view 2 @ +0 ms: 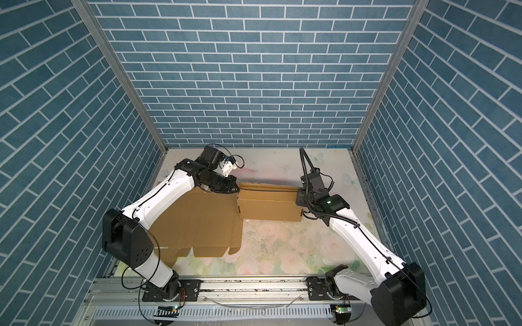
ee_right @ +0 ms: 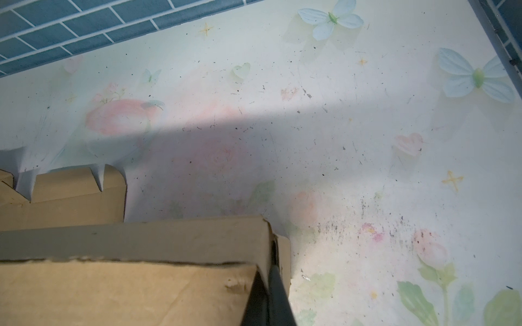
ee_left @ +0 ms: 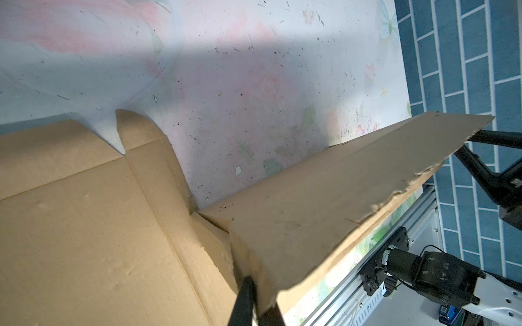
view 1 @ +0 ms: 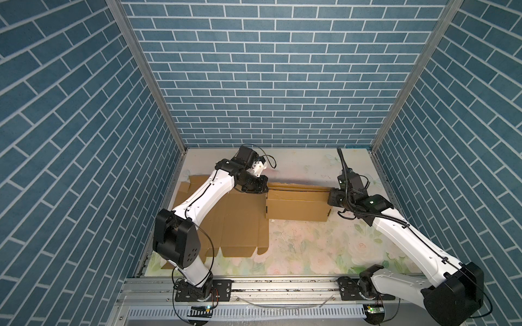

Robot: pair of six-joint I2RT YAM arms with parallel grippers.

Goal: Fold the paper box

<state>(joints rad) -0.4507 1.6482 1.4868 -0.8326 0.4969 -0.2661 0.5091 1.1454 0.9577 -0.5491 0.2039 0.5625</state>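
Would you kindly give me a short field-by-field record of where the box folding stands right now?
Box: paper box, brown cardboard, mostly lying flat on the floral table
Raised section: lifted off the table and creased, on the right of the sheet in both top views
Left tool: shut on the raised section's left end
Right tool: shut on its right end
Stage: one section folded up, box not yet formed
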